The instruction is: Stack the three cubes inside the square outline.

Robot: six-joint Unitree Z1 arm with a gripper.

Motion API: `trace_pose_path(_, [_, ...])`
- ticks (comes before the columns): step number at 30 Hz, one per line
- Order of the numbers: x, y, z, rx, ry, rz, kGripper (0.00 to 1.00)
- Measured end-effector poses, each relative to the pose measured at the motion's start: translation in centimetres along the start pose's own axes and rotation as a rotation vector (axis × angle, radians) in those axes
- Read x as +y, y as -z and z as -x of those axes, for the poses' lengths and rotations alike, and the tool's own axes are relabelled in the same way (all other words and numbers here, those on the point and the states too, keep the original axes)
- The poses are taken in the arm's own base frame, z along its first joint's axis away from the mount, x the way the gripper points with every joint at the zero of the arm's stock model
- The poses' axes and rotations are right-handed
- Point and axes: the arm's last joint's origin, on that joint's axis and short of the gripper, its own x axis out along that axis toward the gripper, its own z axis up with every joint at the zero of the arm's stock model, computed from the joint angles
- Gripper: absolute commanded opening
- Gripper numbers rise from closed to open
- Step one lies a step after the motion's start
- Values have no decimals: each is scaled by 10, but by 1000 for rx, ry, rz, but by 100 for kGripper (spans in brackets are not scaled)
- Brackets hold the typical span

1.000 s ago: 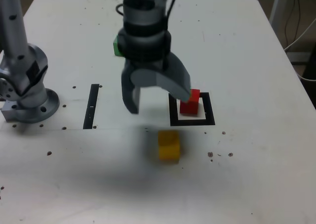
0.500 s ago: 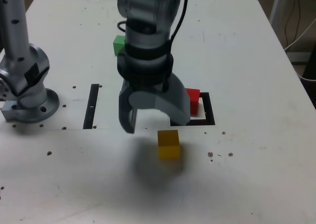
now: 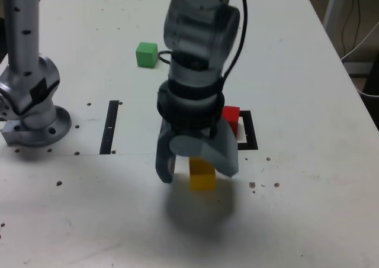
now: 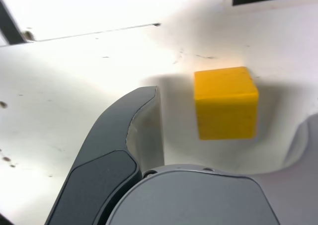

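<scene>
In the exterior view, the yellow block sits on the white table, and everything else is set out around it. Beyond it, slightly toward that view's right, is the square black frame, with the red block inside the outline; the arm cuts across the view of both, hiding the frame's near-left part and some of the red block. Well beyond the yellow block, toward the exterior view's left, stands the green block, in plain sight, with a loop of the arm's black cable showing close by its edge. The straight black strip lies to the left of the yellow block in that view, and farther left than the strip is the round grey base. Small dark specks mark the tabletop on both sides of the yellow block, and a thin line runs across the surface behind it. Off the table, well to the yellow block's right in the exterior view, a pale cord hangs. The pincer is spread wide over the yellow block and covers part of its top from that side. In the wrist view the yellow block shows whole between the open jaws, upright on the table, with bare surface between it and the dark finger.
</scene>
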Motion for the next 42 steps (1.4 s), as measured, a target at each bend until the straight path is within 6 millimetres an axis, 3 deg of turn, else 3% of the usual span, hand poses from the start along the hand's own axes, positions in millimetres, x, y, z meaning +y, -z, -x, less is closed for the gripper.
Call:
trace_pose_path(7, [-3, -11, -20, 17, 13, 5, 63])
trace_pose_path(16, [-3, -14, -22, 4, -5, 5, 36])
trace_pose_path(36, [-2, -20, -16, -37, -61, 4, 22])
trace_pose_path(42, [5, -3, 13, -79, -108, 3, 22])
